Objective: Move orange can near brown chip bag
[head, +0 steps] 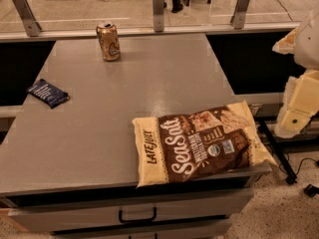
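Note:
The orange can point(108, 42) stands upright left of centre on the grey table point(99, 128), near its back edge. The brown chip bag point(199, 143) lies flat at the table's front right corner, its right end hanging a little over the edge. My gripper point(297, 108) shows as pale cream and white parts at the right edge of the view. It is off the table, to the right of the bag and far from the can. It holds nothing that I can see.
A small dark-blue packet point(48, 93) lies near the table's left edge. A glass railing with metal posts point(158, 8) runs behind the table. Drawers with a black handle point(137, 215) sit below the front edge. Cables point(299, 171) lie on the floor at right.

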Robot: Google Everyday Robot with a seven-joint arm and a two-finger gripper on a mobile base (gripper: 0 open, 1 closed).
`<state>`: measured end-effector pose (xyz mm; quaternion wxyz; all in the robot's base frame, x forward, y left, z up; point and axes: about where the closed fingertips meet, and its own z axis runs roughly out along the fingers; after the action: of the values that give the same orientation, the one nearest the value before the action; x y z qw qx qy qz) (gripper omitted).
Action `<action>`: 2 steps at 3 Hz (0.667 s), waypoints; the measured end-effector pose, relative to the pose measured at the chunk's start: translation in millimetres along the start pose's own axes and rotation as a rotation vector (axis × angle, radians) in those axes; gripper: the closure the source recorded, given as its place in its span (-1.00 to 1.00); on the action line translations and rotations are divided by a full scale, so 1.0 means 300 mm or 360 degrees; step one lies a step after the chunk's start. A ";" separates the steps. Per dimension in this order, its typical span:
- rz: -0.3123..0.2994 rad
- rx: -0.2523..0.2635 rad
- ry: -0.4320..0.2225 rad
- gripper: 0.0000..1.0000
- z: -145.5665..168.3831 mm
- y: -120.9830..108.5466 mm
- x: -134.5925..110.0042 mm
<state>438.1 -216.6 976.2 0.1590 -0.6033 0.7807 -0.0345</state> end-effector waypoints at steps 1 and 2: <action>0.0000 0.0000 0.0000 -1.00 0.000 0.000 0.000; 0.0000 0.0018 -0.0079 -1.00 0.031 -0.046 -0.032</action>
<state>455.9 -209.9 972.8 0.1818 -0.6031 0.7763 -0.0238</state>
